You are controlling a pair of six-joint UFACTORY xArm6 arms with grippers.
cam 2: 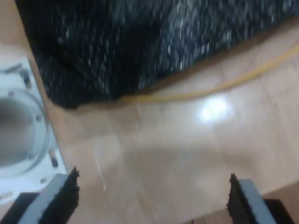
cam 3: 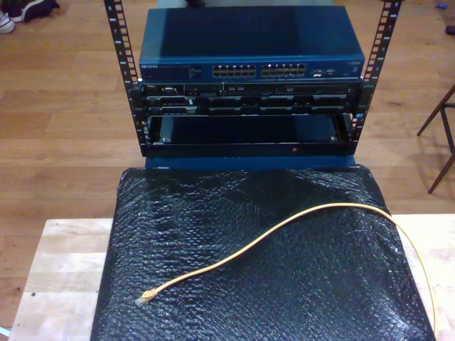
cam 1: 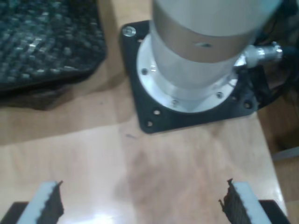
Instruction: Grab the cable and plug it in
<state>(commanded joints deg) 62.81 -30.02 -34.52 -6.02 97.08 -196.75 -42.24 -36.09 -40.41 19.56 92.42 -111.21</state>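
The yellow-orange cable (cam 3: pixel 284 227) lies in a long curve across a black bubble-wrap mat (cam 3: pixel 213 284) in the exterior view. Its small clear plug (cam 3: pixel 144 297) rests near the mat's front, toward the exterior view's left. A stretch of the cable (cam 2: pixel 196 95) also runs over bare wood beside the mat's edge in the second wrist view. My second gripper (cam 2: pixel 152 201) hangs open above the wood, short of that stretch, holding nothing. My first gripper (cam 1: pixel 142 205) is open over bare tabletop, with nothing between its fingers.
A blue network switch (cam 3: pixel 249 50) with rows of ports (cam 3: pixel 259 71) sits atop a black rack (cam 3: pixel 245 114) behind the mat. An arm's base on a black plate (cam 1: pixel 191 70) stands ahead of my first gripper. A white arm base (cam 2: pixel 18 126) lies beside my second gripper.
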